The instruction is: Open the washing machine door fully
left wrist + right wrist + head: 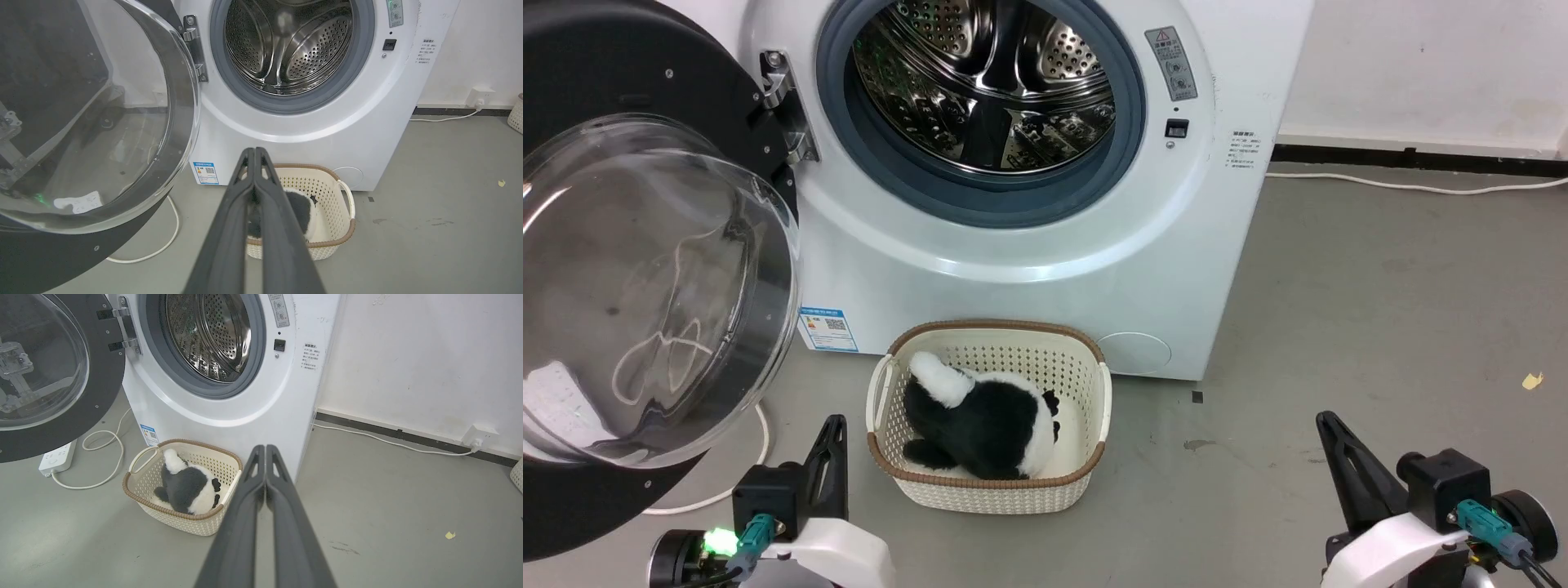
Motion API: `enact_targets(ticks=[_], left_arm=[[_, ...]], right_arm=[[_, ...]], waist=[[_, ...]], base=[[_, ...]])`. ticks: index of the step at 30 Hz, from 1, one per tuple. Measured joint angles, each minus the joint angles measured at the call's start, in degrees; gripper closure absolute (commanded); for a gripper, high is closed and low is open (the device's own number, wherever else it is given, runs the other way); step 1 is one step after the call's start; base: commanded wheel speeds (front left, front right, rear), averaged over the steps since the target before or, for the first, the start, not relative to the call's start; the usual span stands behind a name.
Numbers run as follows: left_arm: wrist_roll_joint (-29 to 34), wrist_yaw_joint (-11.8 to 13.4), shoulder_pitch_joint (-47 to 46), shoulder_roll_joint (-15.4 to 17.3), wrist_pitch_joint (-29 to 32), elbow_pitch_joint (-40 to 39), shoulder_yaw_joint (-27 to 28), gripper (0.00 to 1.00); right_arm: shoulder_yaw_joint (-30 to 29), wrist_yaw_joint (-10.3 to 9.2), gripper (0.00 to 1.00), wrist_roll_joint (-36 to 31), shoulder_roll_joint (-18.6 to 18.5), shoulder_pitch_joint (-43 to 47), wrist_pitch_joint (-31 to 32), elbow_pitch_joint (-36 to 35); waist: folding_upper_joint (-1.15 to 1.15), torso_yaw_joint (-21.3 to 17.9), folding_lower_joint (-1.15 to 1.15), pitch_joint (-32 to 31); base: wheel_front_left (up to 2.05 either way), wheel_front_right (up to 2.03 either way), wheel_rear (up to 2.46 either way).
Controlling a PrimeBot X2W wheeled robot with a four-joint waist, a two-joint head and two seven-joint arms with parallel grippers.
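Observation:
The white washing machine [1029,269] stands ahead with its steel drum [984,77] exposed. Its door [637,286], a black disc with a bulging clear window, hangs swung out wide to the left on its hinge [784,106]. The door [81,122] fills the left of the left wrist view, and it [45,371] shows at upper left in the right wrist view. My left gripper [833,425] is low at the bottom left, shut and empty, just right of the door's lower rim. At the bottom right my right gripper [1327,420] is shut and empty, away from the machine.
A cream basket [1094,408] holding a black-and-white plush toy [980,416] sits on the grey floor in front of the machine. A white cable [760,441] and a power strip [57,457] lie under the door. Another cable [1413,184] runs along the wall.

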Motion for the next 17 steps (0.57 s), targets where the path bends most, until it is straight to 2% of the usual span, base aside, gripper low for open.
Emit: enact_targets(ticks=[17], left_arm=[[0.0, -0.05, 0.0, 0.0, 0.0, 0.0, -0.02, 1.0]], right_arm=[[-0.02, 0.0, 1.0, 0.0, 0.01, 0.0, 0.0, -0.01]], waist=[[0.0, 0.0, 0.0, 0.0]], base=[[0.0, 0.0, 0.0]])
